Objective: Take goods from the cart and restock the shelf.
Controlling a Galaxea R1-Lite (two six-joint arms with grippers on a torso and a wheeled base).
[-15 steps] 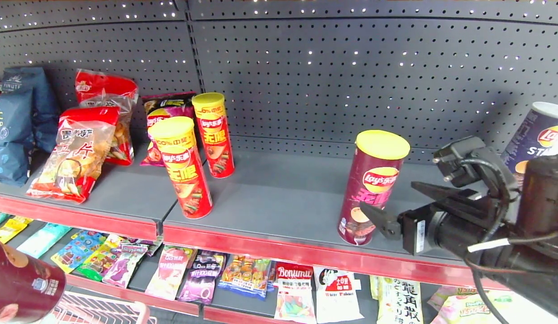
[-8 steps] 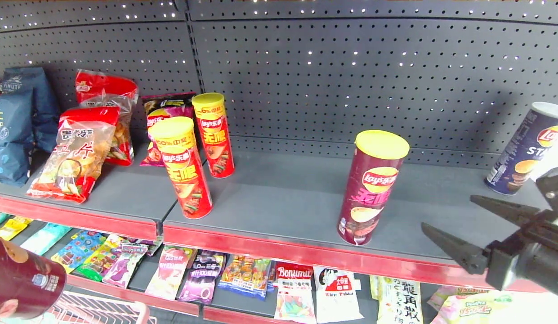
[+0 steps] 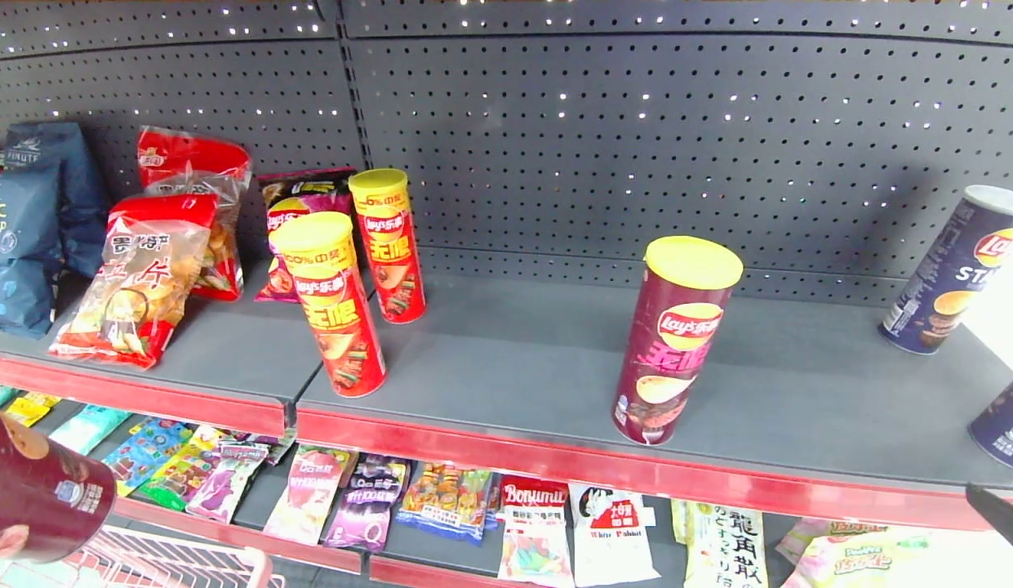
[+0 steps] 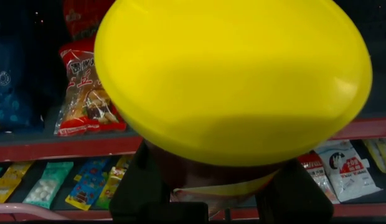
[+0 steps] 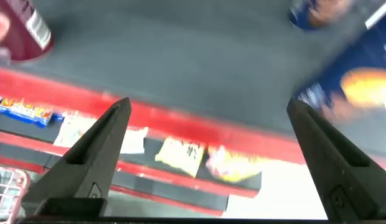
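Grey pegboard [image 3: 637, 147]: perforated back wall rising behind the upper shelf.
Upper shelf [image 3: 514, 359]: grey deck with a red front edge, carrying bags and canisters.
Lower shelf [image 3: 228, 532]: also red-edged, with a row of small colourful packets lying flat.
Pink cart [image 3: 171, 559]: its rim sits below the left end of the lower shelf.
Blue bags [image 3: 28, 220]: upright at the upper shelf's left end, toward the back.
Red snack bags [image 3: 139, 278]: two just beside the blue bags, one behind the other; the front one slopes down close to the front edge.
Purple bag [image 3: 302, 200]: upright against the pegboard, behind the red canisters.
Held canister [image 3: 41, 498]: maroon with a yellow lid [image 4: 233, 78], tilted, below the upper shelf's front edge at its left end, above the cart's rim.
Maroon canister [image 3: 677, 343]: upright with a yellow lid, near the front edge right of the middle, well apart from the other goods.
Front red canister [image 3: 335, 302]: upright with a yellow lid, near the front edge.
Back red canister [image 3: 389, 245]: upright just behind it, nearer the pegboard.
Far blue canister [image 3: 951, 269]: toward the back at the right end.
Near blue canister [image 3: 1000, 420]: at the front right corner, partly cut off.
Left gripper [image 4: 215, 196]: fingers [image 4: 140, 193] clenched on either side of the held canister's body.
Right gripper [image 5: 205, 155]: fingers [image 5: 93, 162] released and spread wide with nothing between them, off the front edge at the shelf's right end.
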